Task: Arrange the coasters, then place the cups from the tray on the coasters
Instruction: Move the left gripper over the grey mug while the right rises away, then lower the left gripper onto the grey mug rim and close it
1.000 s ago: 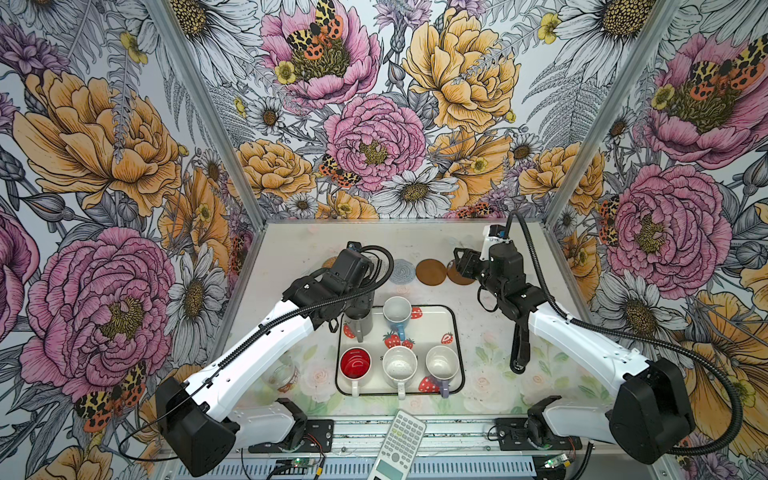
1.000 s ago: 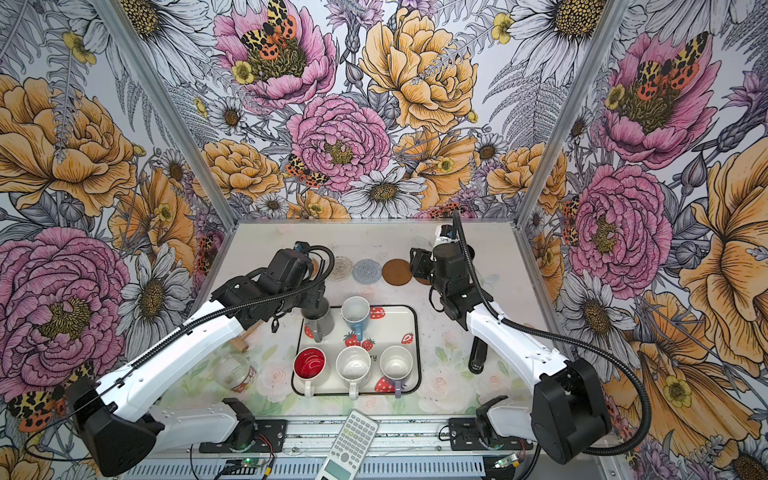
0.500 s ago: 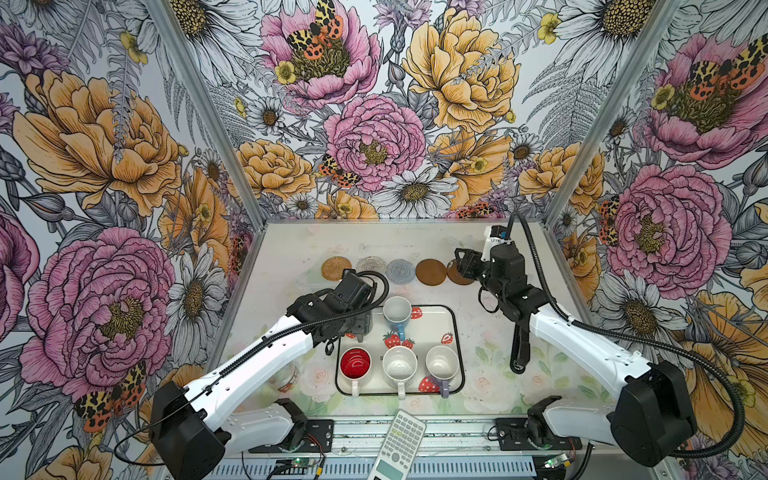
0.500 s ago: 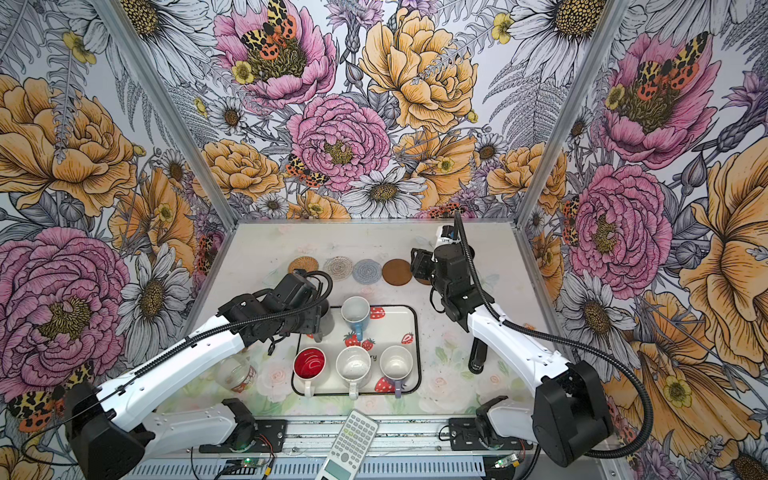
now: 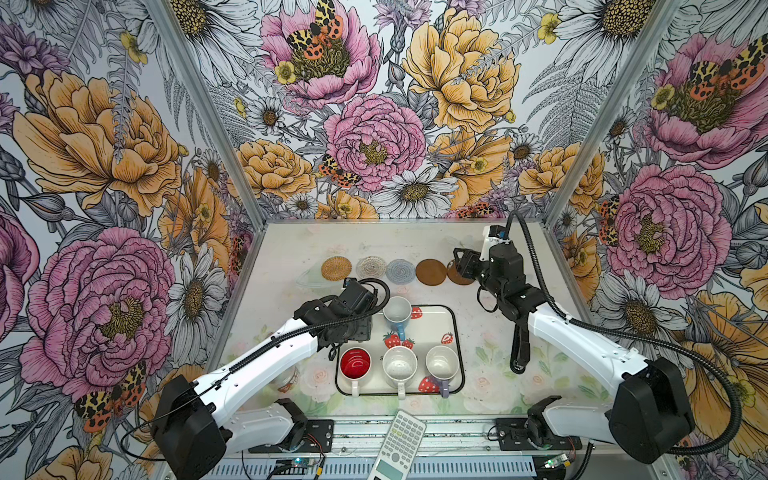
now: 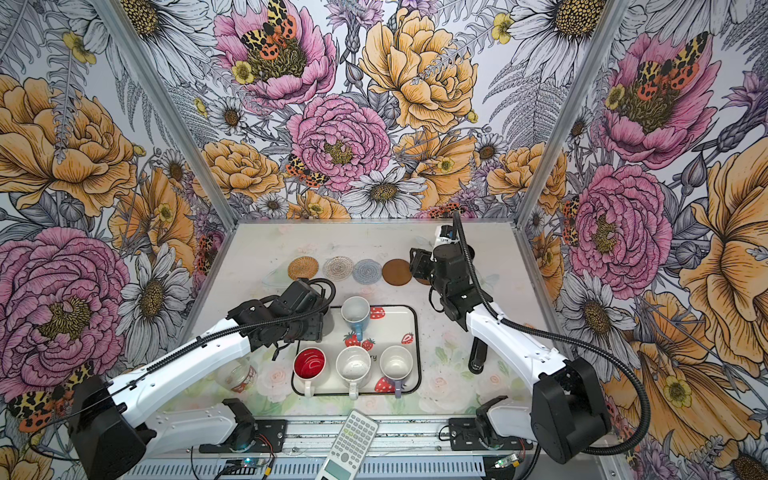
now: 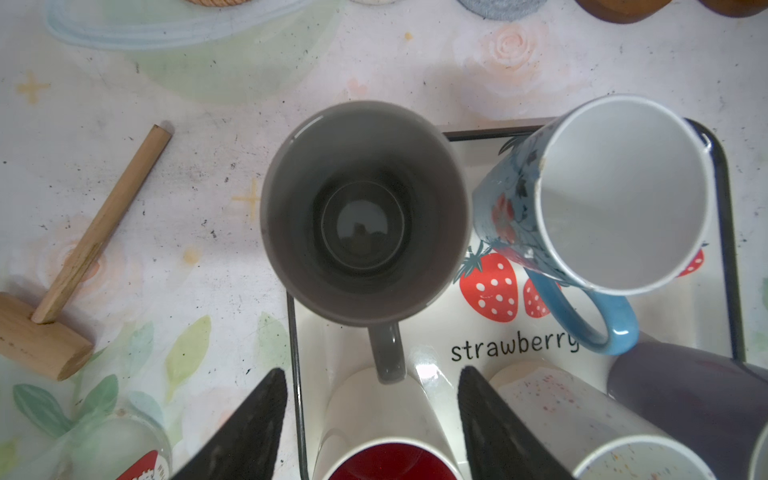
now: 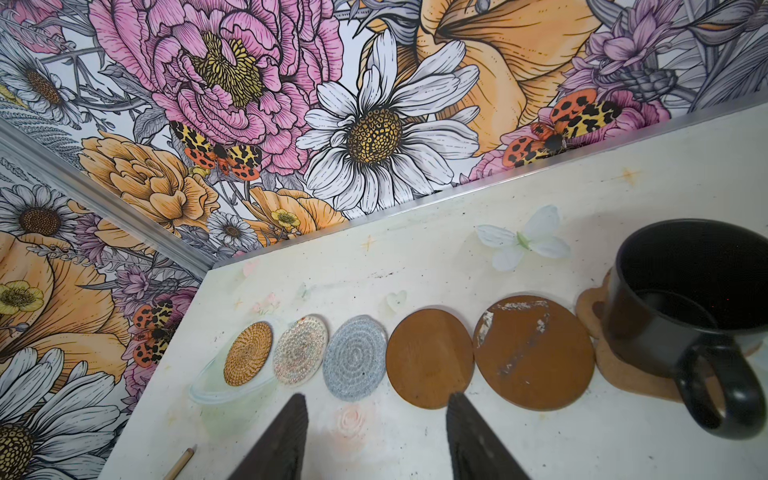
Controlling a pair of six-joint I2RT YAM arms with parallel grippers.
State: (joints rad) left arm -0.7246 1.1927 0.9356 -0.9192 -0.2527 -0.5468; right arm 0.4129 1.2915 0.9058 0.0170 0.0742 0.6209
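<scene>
Mug of glossy grey ceramic [image 7: 365,212] stands at a corner of the white strawberry-printed tray [image 7: 673,318]; left claw [image 7: 370,369] gapes empty astride its loop handle. Right claw [image 8: 376,394], spread and empty, hangs beyond the tray.

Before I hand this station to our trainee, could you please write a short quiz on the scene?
1. True or false: the black mug stands on the paw coaster.
2. How many coasters bear no mug?
3. Which handle shows between the left gripper's fingertips in its wrist view: A the blue mug, B the grey mug, C the lavender mug?
Key: 1 true; 2 five; 3 B.
</scene>
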